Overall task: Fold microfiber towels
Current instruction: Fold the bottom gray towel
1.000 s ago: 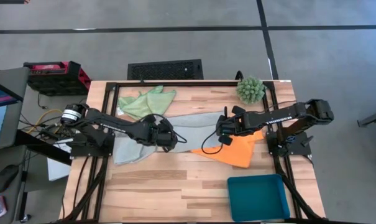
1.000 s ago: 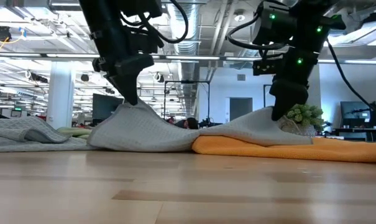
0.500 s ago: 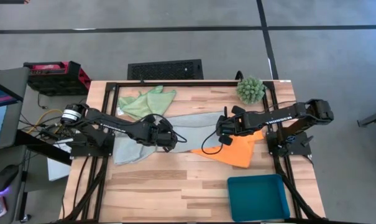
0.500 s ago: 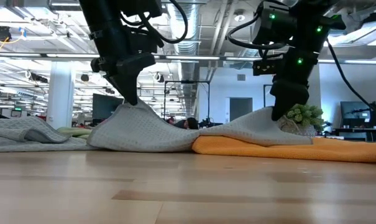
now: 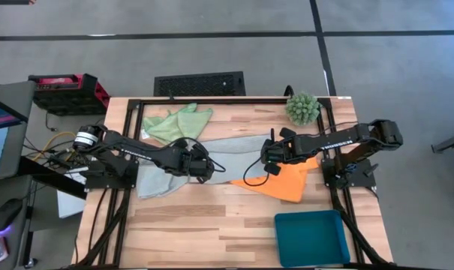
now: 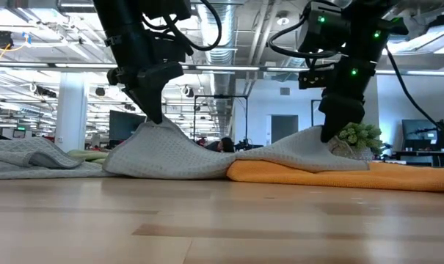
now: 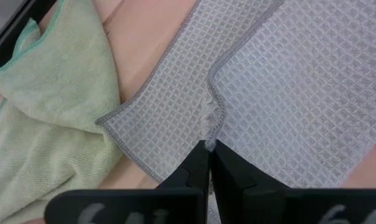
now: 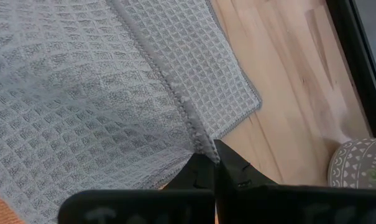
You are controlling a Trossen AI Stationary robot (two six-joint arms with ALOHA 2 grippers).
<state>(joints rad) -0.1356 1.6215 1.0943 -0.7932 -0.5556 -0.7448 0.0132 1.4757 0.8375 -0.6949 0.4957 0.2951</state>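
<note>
the left gripper (image 7: 207, 163) and right gripper (image 8: 207, 167) are each pinching shut on an edge of the grey towel (image 5: 238, 155) at mid-table, and nothing is shifting from a moment ago, so the fold is pausing. four towels: grey, orange (image 5: 287, 182), green (image 5: 174, 124), and a pale one (image 5: 153, 184), apparently.

Both arms are black, built of slim jointed links with black cables looped alongside. The left arm (image 5: 129, 150) carries a silver motor cap near its base. Green lights glow on the right arm (image 6: 346, 44). The fingers (image 7: 197, 177) are flat, matte black.
</note>
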